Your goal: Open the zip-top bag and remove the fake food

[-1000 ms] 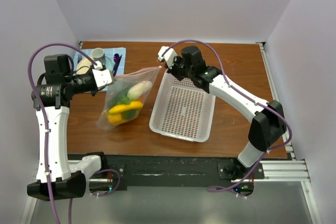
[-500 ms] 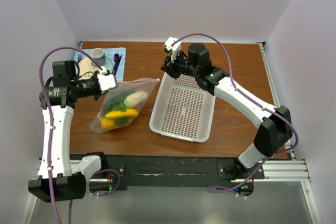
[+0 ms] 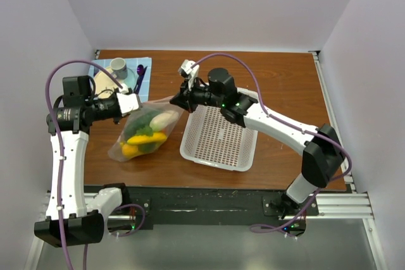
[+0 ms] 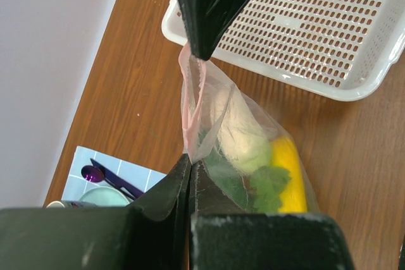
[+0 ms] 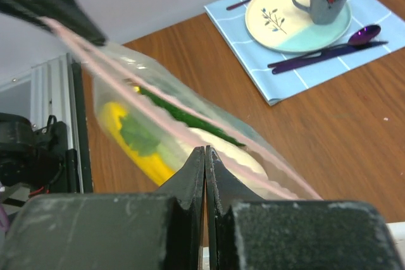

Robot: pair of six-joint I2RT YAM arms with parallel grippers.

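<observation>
- We find the bag (image 3: pixel 144 121) left of centre in the top view. Its lower part rests on the table (image 3: pixel 285 80), and its pink-strip edge is raised and stretched between the two grippers.
- Left gripper (image 3: pixel 139 102): jaws closed, pinching the left end of the strip; the left wrist view confirms this.
- Right gripper (image 3: pixel 175 102): jaws closed on the right end of the strip, just beside the basket's upper-left corner.
- Food (image 3: pixel 149 136): inside the bag, in yellow, green and cream-white pieces.
- Basket (image 3: pixel 218 134): lies just right of the bag.
- Blue mat (image 3: pixel 98 66): upper left, carrying a plate and cup.
</observation>
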